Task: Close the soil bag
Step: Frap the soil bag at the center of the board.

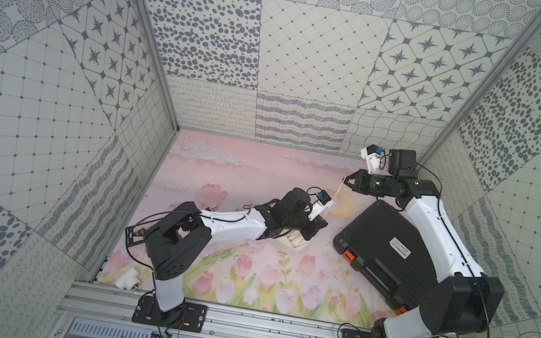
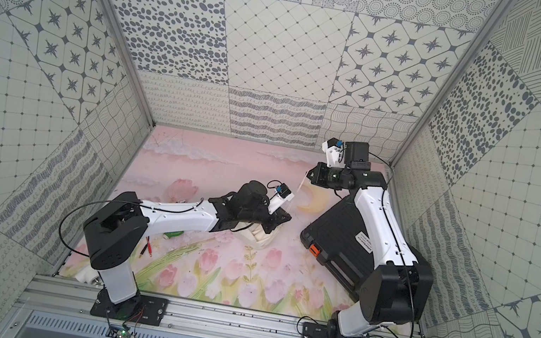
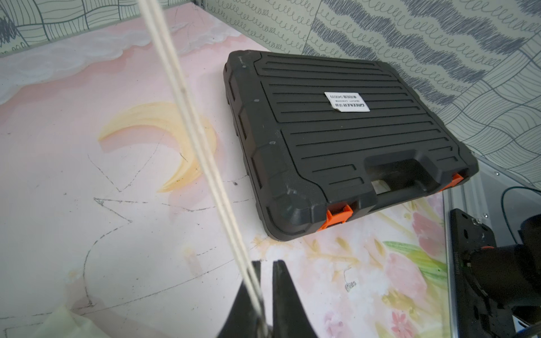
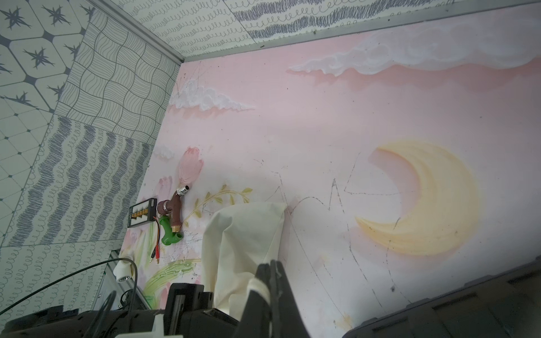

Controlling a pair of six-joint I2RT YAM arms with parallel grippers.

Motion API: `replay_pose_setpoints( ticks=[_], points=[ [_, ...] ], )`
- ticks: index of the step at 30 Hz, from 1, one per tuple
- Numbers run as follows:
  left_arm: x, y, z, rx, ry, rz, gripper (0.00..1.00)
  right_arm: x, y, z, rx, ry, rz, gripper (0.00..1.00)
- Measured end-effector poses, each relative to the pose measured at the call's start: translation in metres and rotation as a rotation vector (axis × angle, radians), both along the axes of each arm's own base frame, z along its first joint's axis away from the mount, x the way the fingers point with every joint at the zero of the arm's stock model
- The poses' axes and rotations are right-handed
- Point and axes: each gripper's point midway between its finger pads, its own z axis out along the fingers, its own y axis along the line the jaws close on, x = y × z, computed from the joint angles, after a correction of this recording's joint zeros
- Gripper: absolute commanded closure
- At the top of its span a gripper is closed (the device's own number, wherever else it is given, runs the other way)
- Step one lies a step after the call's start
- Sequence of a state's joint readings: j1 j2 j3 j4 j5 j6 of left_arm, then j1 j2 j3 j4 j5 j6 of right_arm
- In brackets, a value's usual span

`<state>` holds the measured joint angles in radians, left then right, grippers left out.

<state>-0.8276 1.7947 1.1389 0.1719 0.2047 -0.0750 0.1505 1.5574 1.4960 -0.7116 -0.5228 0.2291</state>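
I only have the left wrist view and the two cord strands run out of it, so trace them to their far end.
Observer: The drawstring cord ends in the right hand, which is shut on it.
Operator: Now place the soil bag.
Observer: The soil bag sits under the wrist of the left arm, its cloth bunched in folds.
Operator: Name anything else near it.
Observer: A brown tap fitting and a green pipe fitting lie touching each other, apart from the bag.

Top views: paired, mounted high at the front, looking down over the whole table [image 1: 260, 175]. Wrist views: near, low, oblique (both catch the painted moon [image 3: 146, 117]).
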Motion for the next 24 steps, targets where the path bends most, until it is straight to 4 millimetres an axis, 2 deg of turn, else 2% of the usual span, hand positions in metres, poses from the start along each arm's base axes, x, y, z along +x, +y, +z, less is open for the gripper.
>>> replay_pose_setpoints(
  ticks=[7,13,15,18,20,24],
  points=[
    [0.006,0.001,-0.008,0.031,0.013,0.030,0.84,0.002,-0.003,-0.002,0.003,0.008,-0.004,1.00],
    [0.002,0.007,-0.023,0.083,0.054,0.034,0.81,0.009,-0.008,0.002,0.015,-0.020,-0.017,1.00],
    [-0.006,0.015,-0.037,0.134,0.101,0.033,0.83,0.020,-0.009,0.016,0.031,-0.088,-0.023,1.00],
    [-0.019,0.032,-0.060,0.228,0.185,0.039,0.90,0.037,-0.012,0.052,0.070,-0.220,-0.032,1.00],
    [-0.021,0.038,-0.059,0.242,0.202,0.046,0.93,0.040,-0.008,0.062,0.088,-0.263,-0.021,1.00],
    [-0.021,0.053,-0.044,0.248,0.212,0.073,0.93,0.040,0.004,0.070,0.119,-0.325,0.009,1.00]
  ],
)
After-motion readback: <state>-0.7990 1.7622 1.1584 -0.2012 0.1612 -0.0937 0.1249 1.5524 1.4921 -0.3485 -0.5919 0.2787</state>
